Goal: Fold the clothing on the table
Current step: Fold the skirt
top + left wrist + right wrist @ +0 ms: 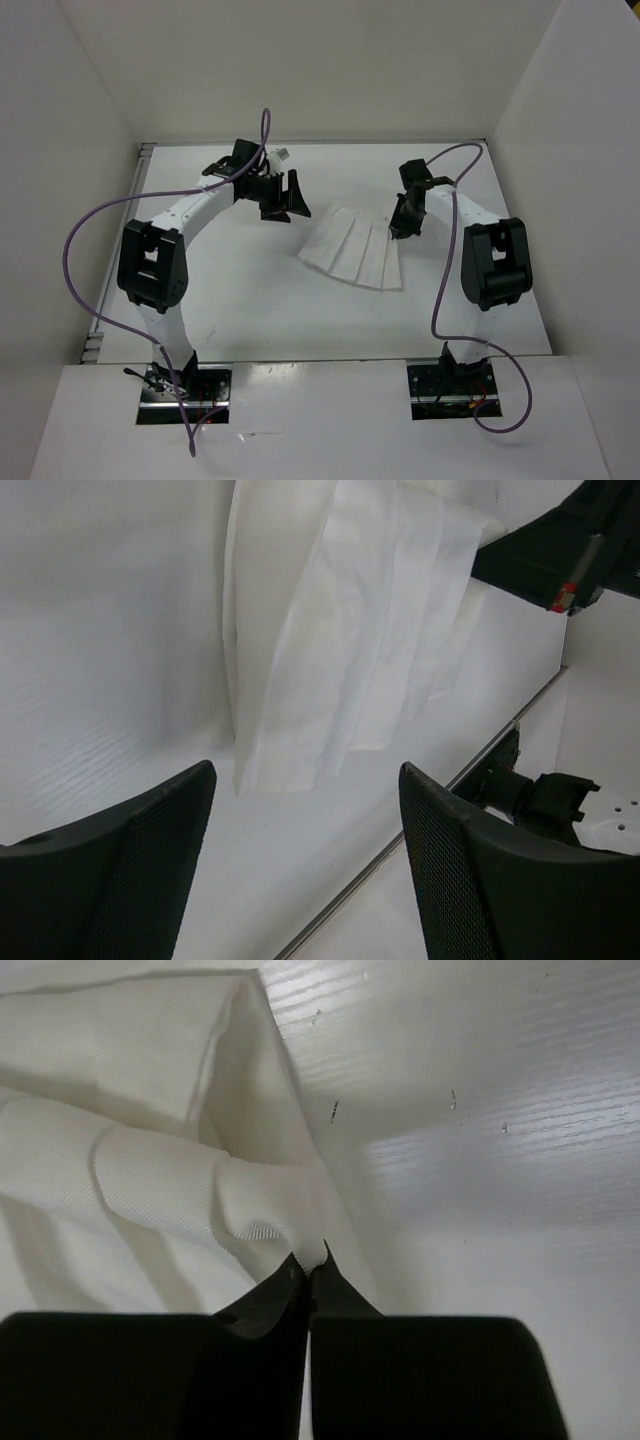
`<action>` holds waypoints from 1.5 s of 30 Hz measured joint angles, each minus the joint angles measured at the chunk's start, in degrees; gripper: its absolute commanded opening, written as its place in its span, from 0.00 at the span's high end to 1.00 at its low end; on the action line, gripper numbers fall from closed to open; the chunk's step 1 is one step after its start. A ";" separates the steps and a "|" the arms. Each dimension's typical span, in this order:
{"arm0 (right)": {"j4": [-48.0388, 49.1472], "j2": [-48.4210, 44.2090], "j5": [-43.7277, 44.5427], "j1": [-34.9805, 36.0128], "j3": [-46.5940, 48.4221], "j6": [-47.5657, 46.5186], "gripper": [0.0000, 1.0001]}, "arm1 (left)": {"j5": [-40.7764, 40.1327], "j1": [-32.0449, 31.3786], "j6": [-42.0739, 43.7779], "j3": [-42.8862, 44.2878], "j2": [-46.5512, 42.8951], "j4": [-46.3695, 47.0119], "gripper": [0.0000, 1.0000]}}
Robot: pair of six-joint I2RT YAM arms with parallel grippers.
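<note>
The clothing (352, 250), a small white pleated skirt, lies flat near the middle of the table (250, 300). At the skirt's upper right corner my right gripper (398, 228) is shut on a pinch of the fabric (300, 1235), which bunches up at the closed fingertips (312, 1268). My left gripper (284, 205) hovers off the skirt's upper left corner, open, with nothing between its fingers (150, 830). In the left wrist view the skirt (340, 630) stretches away ahead of the jaws, apart from them.
White walls (90, 120) enclose the table on three sides. The metal rim (420, 830) of the table runs well away from my left gripper. Purple cables (75, 250) loop beside both arms. The arm bases (185, 385) sit at the near edge.
</note>
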 measured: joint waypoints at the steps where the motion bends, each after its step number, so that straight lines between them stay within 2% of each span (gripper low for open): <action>1: 0.15 -0.85 -0.02 0.00 0.02 0.00 1.00 | 0.00 0.04 0.02 0.00 0.00 -0.09 0.19; 6: -0.11 -4.92 -1.18 0.00 3.76 -0.20 1.00 | 0.00 0.09 0.02 0.00 0.00 -0.26 0.19; 10: 0.52 -3.78 -2.64 0.00 9.57 -1.18 1.00 | -0.07 0.09 0.02 0.00 0.00 -0.42 0.19; 17: 5.18 10.45 -4.37 -0.79 15.10 -2.56 1.00 | -0.72 0.09 0.04 -0.68 0.00 -0.63 0.19; 19: 6.21 14.19 -4.28 -1.01 14.99 -2.71 0.91 | -1.09 0.17 0.04 -1.49 0.00 -0.68 0.19; 20: 6.43 15.39 -4.09 -1.03 14.99 -2.84 0.78 | -1.14 0.24 0.04 -1.97 0.00 -0.70 0.19; 23: 6.67 16.11 -2.05 -1.11 15.15 -3.15 0.58 | -1.38 0.44 0.04 -2.73 0.00 -1.01 0.19; 27: 5.90 14.49 3.08 -1.11 15.96 -3.96 0.49 | -1.55 0.57 0.04 -2.82 0.00 -1.14 0.19; 29: 4.81 11.34 6.01 -1.11 15.74 -3.80 0.49 | -1.75 0.39 0.52 -2.80 -0.02 -1.22 0.19; 32: 3.56 3.72 8.39 -1.09 15.10 -3.28 0.49 | -2.84 -0.48 1.40 -1.75 -0.02 -2.47 0.26; 37: 3.61 -4.85 5.79 -1.09 15.04 -2.67 0.49 | -0.04 -3.34 2.51 2.80 -0.02 -2.36 0.40; 40: 4.92 -4.28 2.67 -1.38 12.98 -2.36 0.49 | 2.08 -4.28 2.62 3.76 -0.02 -1.27 0.41; 45: 6.21 4.31 -1.95 -3.48 6.38 -2.19 0.52 | 2.82 -4.24 2.58 0.46 -0.68 0.04 0.30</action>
